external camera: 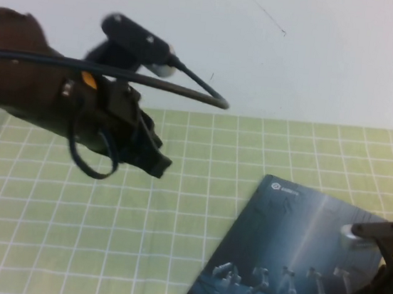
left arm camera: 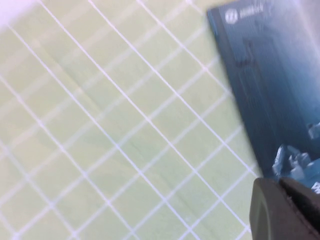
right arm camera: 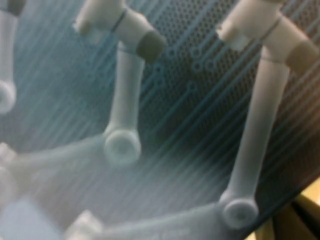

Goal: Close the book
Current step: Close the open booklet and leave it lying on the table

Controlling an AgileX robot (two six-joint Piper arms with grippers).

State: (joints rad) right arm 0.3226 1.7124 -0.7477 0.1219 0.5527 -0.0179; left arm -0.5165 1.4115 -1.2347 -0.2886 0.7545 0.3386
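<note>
On my raised camera, the mat (external camera: 45,214) covers the table, and the wall (external camera: 300,59) stands behind its far edge. The book (external camera: 290,259) lies flat and closed on the mat, to my right and near the front, turned at an angle to the mat's edges.

My left tool (external camera: 157,162) hangs above the mat left of centre. It is farther back than the book and well apart from it. My right tool (external camera: 385,278) sits at the front right, over the book's right-hand part. I cannot tell whether it touches the cover.

On the left wrist camera, the book (left arm camera: 280,75) lies on the mat (left arm camera: 100,125) beyond the left tool's tip (left arm camera: 282,210). The book's cover (right arm camera: 190,100) fills the right wrist camera, close beneath that arm.
</note>
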